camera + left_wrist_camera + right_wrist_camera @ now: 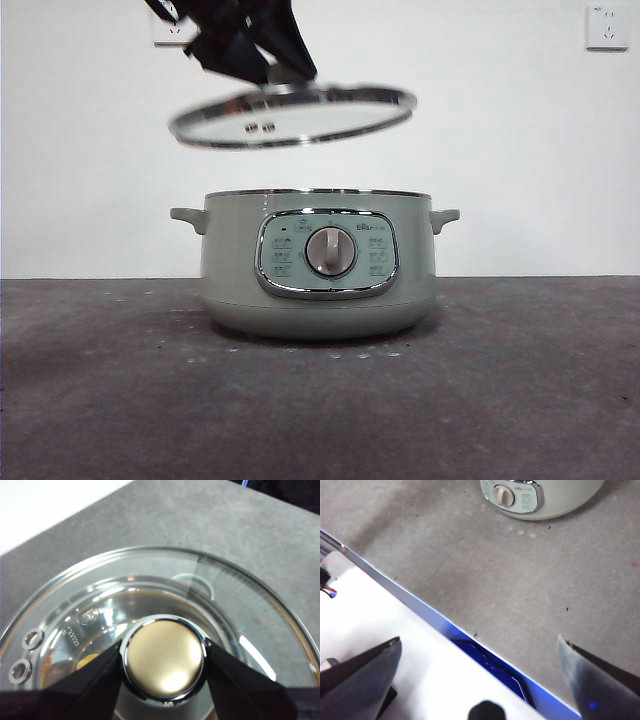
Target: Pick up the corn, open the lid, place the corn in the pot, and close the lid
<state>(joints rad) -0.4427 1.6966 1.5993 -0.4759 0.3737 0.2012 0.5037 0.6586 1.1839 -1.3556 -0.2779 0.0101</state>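
The glass lid (290,115) hangs tilted in the air above the sage-green pot (320,290), which stands open. My left gripper (262,70) comes down from above and is shut on the lid's knob (164,657); in the left wrist view both jaws press its sides. Through the glass, a small yellow-orange patch (88,661) shows inside the pot and may be the corn. In the front view the corn is hidden. My right gripper (479,641) stands open and holds nothing, far from the pot (545,500), over the table's near edge.
The pot's grey dial (330,251) faces the front camera. Wall sockets (607,27) sit on the white wall behind. A white surface (395,625) with a blue part lies under the right gripper, beyond the dark grey table (520,380).
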